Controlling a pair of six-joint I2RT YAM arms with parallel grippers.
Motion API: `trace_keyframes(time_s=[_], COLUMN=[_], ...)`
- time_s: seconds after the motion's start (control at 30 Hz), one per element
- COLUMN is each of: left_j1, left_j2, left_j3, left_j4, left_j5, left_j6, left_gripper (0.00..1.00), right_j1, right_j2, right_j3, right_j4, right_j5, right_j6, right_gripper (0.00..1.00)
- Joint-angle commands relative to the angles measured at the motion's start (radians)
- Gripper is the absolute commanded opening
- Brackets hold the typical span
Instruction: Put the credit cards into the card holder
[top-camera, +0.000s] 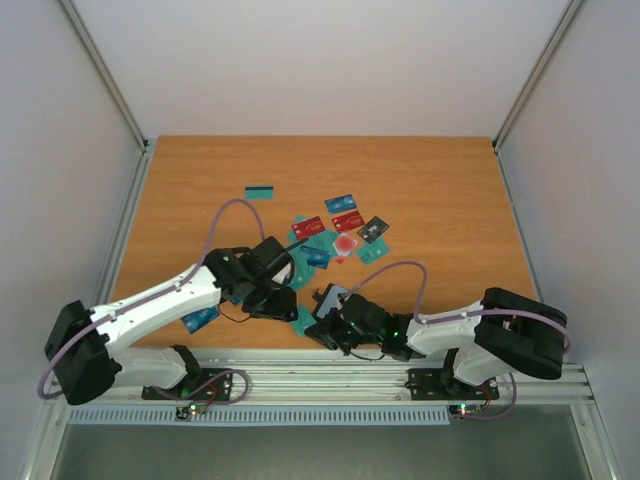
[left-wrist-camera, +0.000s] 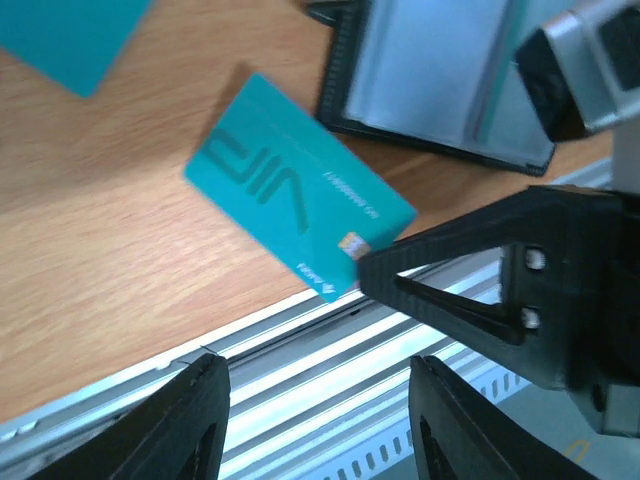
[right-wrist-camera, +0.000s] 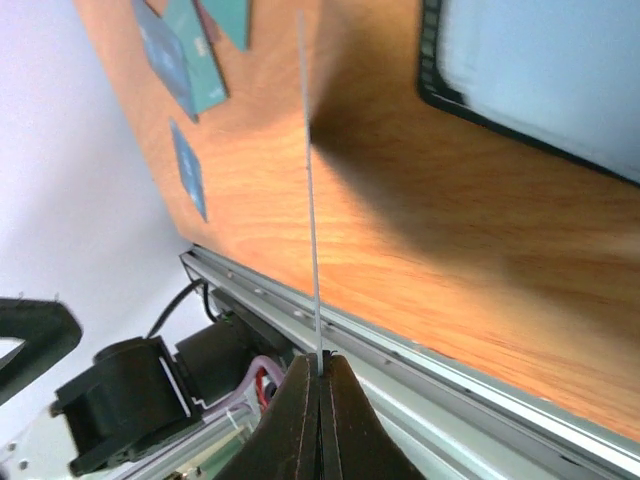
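The card holder (top-camera: 331, 297) lies open on the counter (top-camera: 440, 200), close to its near edge, with a clear inner pocket facing up. Just to the left of the holder, and apart from it, a teal VIP card (left-wrist-camera: 290, 195) hangs tilted over the counter. The right pincer (right-wrist-camera: 320, 365) is clamped tight on that card. The left wrist view shows its black fingertip at the card's near corner. In its own wrist view the card appears edge-on as a thin pale line rising from the closed tips, with its shadow on the wood beside the holder.

The left pincer (left-wrist-camera: 320, 425) hovers on the far side of the held card from the holder. Its two fingers stand moderately apart with nothing between them, over the counter.

The other credit cards (top-camera: 340, 228) lie flat on the counter beyond the holder, toward the middle. They make a loose cluster of red, blue, teal and dark grey cards, some overlapping. A single teal card (top-camera: 261, 190) lies farther out from the holder, up and to the left of the cluster. One blue card (top-camera: 200, 320) lies well to the holder's left, next to the left arm near the counter's near edge.
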Motion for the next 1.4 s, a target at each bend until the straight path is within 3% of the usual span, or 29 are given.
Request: trace_keyframes(time_s=[0.0,0.37,0.6,0.77,0.97,1.2,1.37], left_j1=[0.072,0.244,0.313,0.335,0.341,0.341,0.341], left_j2=[-0.086,-0.272,-0.341,-0.393,-0.406,-0.326,-0.252], left_j3=[0.017,0.081,0.131,0.089,-0.013,0.007,0.032], left_j4=[-0.109,-0.107,-0.012,0.162,0.486,0.710,0.814], left_j5=[-0.041,0.004,0.028,0.060,0.098,0.118,0.148], left_j6=[-0.089,-0.177,-0.299,-0.435,-0.607,-0.632,-0.652], left_gripper=[0.52,0.60,0.62,0.62,0.63,0.62,0.54], right_j1=[-0.033,-0.151,-0.241,-0.318,-0.400,-0.446,-0.479], right_j2=[-0.041,-0.172,-0.257,-0.303,-0.328,-0.329,-0.311], right_j3=[0.057,0.225,0.376,0.467,0.551,0.615,0.663], right_j4=[-0.084,-0.329,-0.502,-0.589,-0.618,-0.590,-0.559], right_j5=[-0.034,-0.134,-0.175,-0.218,-0.279,-0.326,-0.365], right_j6=[-0.048,-0.166,-0.243,-0.275,-0.274,-0.235,-0.211], right_gripper=[0.01,0.01,0.01,0.01,0.01,0.01,0.01])
